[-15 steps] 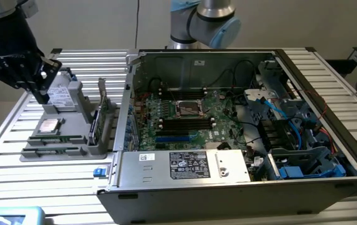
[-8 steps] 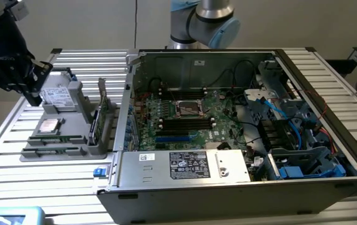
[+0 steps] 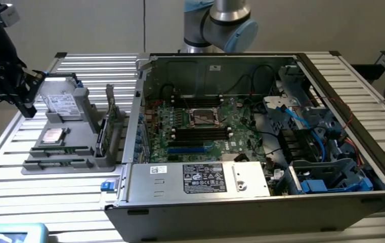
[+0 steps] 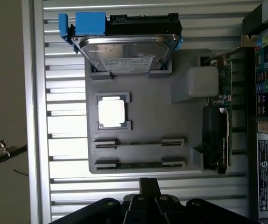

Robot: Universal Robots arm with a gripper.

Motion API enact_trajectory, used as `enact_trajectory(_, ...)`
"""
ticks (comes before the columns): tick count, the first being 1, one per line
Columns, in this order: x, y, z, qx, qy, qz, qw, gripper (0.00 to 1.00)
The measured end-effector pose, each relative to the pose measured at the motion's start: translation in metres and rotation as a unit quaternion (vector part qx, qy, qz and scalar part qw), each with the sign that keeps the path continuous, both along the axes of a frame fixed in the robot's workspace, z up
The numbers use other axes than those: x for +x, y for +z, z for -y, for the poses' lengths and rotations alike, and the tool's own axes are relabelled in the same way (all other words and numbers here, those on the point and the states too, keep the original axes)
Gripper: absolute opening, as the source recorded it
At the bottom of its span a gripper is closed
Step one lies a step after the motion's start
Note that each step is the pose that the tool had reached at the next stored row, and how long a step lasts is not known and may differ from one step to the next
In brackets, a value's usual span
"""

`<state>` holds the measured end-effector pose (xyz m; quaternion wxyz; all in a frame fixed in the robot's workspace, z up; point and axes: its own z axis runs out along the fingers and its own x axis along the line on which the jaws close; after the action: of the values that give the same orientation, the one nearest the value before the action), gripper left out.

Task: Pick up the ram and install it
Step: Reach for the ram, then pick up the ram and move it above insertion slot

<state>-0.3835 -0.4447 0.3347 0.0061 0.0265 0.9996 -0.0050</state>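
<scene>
- This looks like a lab or workshop where a robot works on computers.
- A big robot arm (image 3: 220, 23) stands behind a table (image 3: 44, 198) made of shiny metal bars.
- An open computer case (image 3: 246, 224) sits on the table, with its boards and wires showing.
- A gray tray (image 4: 148, 112) beside the case holds computer parts in slots.
- The wall (image 3: 97, 25) behind is plain.

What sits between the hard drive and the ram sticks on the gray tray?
A square silver chip lies there, as the wrist view shows.
</scene>
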Motion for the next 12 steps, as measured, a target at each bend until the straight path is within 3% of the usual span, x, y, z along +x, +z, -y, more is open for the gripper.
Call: enact_trajectory(12, -0.0013, -0.0003, 0.0, 0.0, 0.001, 0.0, 1.0, 0.11)
